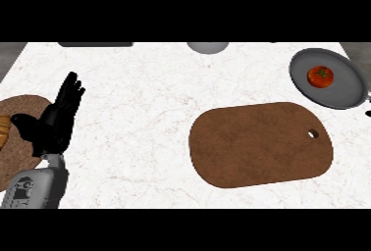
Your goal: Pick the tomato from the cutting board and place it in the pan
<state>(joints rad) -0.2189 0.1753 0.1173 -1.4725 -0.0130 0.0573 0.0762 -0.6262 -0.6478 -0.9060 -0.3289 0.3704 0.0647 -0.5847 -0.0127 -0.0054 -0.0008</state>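
Left hand [54, 120] open, fingers up (tomato [320, 76] in pan [340, 93])

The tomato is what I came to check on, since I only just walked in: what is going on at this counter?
The tomato lies in the grey pan at the counter's far right, and the brown cutting board beside it has nothing on it. Nothing is being handled at this moment. The left hand shows at the left, open with fingers up, resting above a round woven mat. The right hand is out of view.
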